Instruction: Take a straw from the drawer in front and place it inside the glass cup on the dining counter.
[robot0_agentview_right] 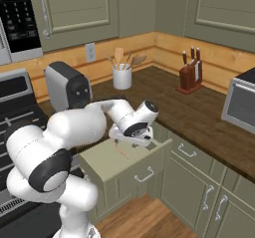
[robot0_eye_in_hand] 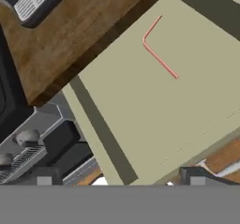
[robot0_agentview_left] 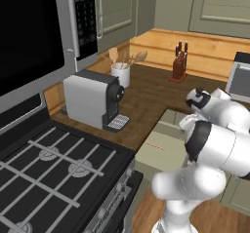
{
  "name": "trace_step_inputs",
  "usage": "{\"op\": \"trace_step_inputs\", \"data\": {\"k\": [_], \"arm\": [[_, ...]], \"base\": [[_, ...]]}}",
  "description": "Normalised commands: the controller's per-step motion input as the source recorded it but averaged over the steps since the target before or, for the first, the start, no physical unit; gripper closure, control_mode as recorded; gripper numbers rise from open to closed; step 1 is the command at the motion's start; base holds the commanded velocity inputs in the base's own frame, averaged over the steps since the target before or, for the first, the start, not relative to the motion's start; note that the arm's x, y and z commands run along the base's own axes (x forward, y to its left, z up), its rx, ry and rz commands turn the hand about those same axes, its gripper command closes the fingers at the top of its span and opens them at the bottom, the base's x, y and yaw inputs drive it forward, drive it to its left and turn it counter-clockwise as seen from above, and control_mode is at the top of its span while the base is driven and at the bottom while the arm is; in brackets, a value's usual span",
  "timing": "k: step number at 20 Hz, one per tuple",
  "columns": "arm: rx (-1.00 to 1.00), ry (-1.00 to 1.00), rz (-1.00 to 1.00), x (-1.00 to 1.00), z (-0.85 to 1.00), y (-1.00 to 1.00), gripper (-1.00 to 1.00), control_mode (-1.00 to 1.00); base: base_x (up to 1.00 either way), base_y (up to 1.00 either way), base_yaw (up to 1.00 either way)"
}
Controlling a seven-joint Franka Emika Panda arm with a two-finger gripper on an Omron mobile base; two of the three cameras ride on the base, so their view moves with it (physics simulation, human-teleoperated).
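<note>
The drawer (robot0_agentview_right: 102, 158) stands pulled open below the worktop, pale beige inside, with a slim silver handle (robot0_agentview_right: 144, 175). The straw (robot0_eye_in_hand: 159, 59), thin and pinkish-red with a bend near one end, lies on the drawer floor (robot0_eye_in_hand: 164, 115) toward the back. It also shows as a faint red line, the straw (robot0_agentview_right: 122, 152) and the straw (robot0_agentview_left: 155, 146). My gripper (robot0_agentview_right: 130, 138) hangs over the drawer a little above the straw, not touching it. In the hand view the gripper (robot0_eye_in_hand: 120, 181) is open, its two dark tips far apart and nothing between them. The glass cup and the dining counter are out of view.
A coffee machine (robot0_agentview_left: 95, 99) stands on the dark wood worktop (robot0_agentview_right: 199, 112) left of the drawer. A stove (robot0_agentview_left: 53, 168) lies further left. At the back are a white utensil holder (robot0_agentview_right: 122, 76) and a knife block (robot0_agentview_right: 191, 75). A toaster oven (robot0_agentview_right: 241, 105) sits right.
</note>
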Motion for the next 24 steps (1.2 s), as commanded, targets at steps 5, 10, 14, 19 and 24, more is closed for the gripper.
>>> {"op": "trace_step_inputs", "data": {"k": [5,10,14,19,24], "arm": [[-0.23,0.13,0.36,0.34,-0.16,0.01,-1.0,-1.0],[-0.07,0.05,0.2,0.08,-0.39,-0.01,-1.0,-1.0],[0.0,-0.01,0.01,-0.02,-0.46,-0.01,-1.0,-1.0],[0.0,-0.1,-0.05,-0.04,-0.46,0.0,-1.0,-1.0],[-0.01,-0.02,-0.04,-0.16,-0.34,-0.05,-1.0,-1.0]], "base": [[0.0,0.0,0.0],[0.0,0.0,0.0],[0.0,0.0,0.0],[0.0,0.0,0.0],[0.0,0.0,0.0]]}}
